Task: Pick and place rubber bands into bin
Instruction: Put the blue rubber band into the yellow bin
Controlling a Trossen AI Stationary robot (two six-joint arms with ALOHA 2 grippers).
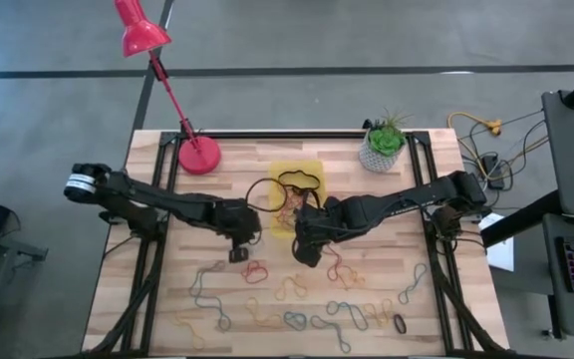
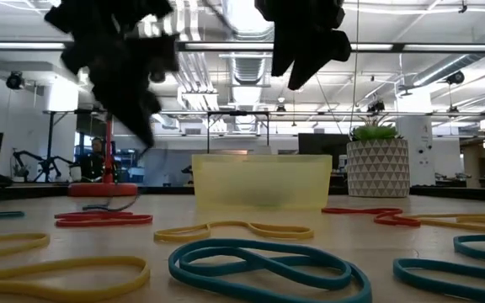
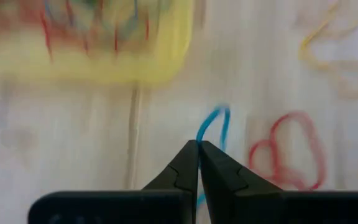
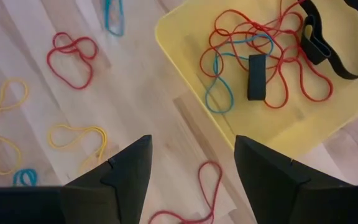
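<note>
Blue thin rubber band (image 3: 213, 127) is pinched in the closed left end effector (image 3: 198, 149), presumably for carrying to the translucent yellow plastic bin (image 3: 166, 59) just ahead. Right end effector (image 4: 191, 163) hangs partly open beside that bin, over the wooden desk (image 4: 148, 87).

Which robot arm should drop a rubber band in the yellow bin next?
Probably the left. Its gripper has its jaws shut on a blue rubber band, close to the yellow bin. The right gripper is open and holds nothing.
</note>
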